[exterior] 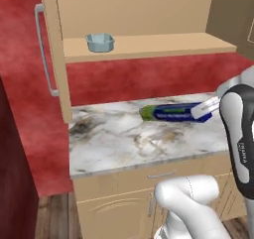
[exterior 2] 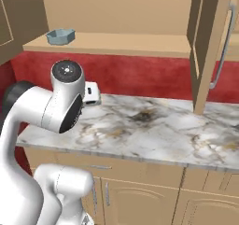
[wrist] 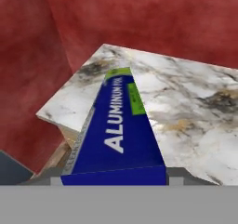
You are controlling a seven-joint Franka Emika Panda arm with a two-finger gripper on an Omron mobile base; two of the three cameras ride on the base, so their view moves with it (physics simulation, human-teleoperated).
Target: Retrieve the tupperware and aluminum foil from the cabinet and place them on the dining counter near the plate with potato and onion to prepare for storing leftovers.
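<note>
**Foil Box in the Pincer, Tub Waiting on the Shelf**

Busy with the first half of the job: getting the aluminum foil (exterior: 171, 113) out and away. Pincer (exterior: 205, 109) clamped on the blue end of the box, one finger on each long side, going by how the box starts right at the bottom of the hand view. Green end pointing away from the hand, toward the corner by the red wall (exterior: 149, 77). White letters facing up.

Box stretched out flat over the marble wall counter (exterior: 124, 139), below the open cabinet (exterior: 149, 15). Hard to tell whether resting on the marble or lifted just off it.

Tupperware (exterior: 100, 42) up on the cabinet shelf (exterior: 163, 45), near the left end, close to the open door (exterior: 53, 49). Well apart from the pincer, higher and off to the left. Nothing touching it.

Next, most likely: lift the box clear, keep the squeeze firm, and drive over to the dining counter. Needs care, since a long box held by one end can droop or twist. Best kept level and away from the cabinet door when turning. Then set down near the plate, let go, and come back for the tub.
</note>
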